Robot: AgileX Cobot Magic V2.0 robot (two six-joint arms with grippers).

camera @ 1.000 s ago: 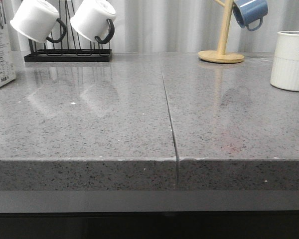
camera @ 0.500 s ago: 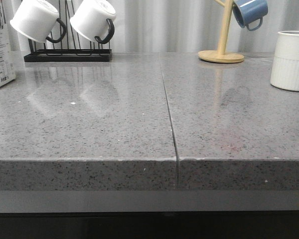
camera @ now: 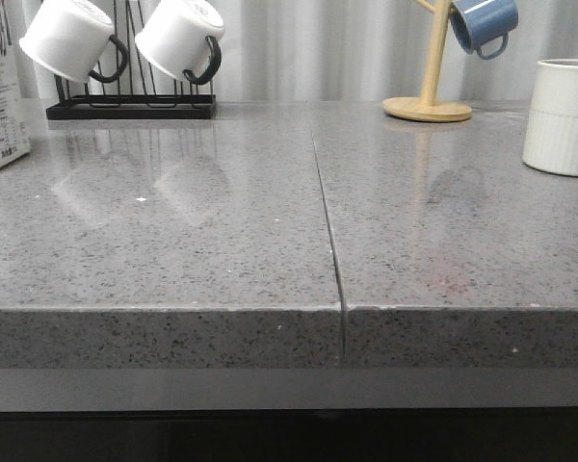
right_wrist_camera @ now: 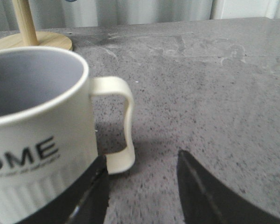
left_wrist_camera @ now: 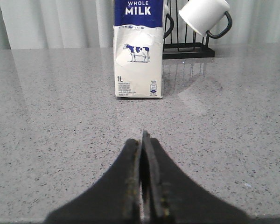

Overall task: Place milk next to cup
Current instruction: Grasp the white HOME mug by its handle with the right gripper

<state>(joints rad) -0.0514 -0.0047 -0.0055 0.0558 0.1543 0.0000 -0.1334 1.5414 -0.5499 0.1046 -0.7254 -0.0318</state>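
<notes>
The milk carton (camera: 0,91) stands upright at the far left of the grey countertop, cut by the frame edge. In the left wrist view the milk (left_wrist_camera: 138,49) shows its blue "WHOLE MILK" band and cow picture, some way ahead of my left gripper (left_wrist_camera: 143,140), which is shut and empty. The cream ribbed cup (camera: 564,117) stands at the far right. In the right wrist view the cup (right_wrist_camera: 35,135) with "OME" lettering is very close; its handle (right_wrist_camera: 121,126) lies just ahead of my right gripper (right_wrist_camera: 142,165), which is open and empty. Neither gripper shows in the front view.
A black rack (camera: 130,106) with two white black-handled mugs (camera: 72,38) stands at the back left, just behind the milk. A wooden mug tree (camera: 427,106) with a blue mug (camera: 484,24) stands at the back right. A seam (camera: 328,212) runs down the countertop's middle.
</notes>
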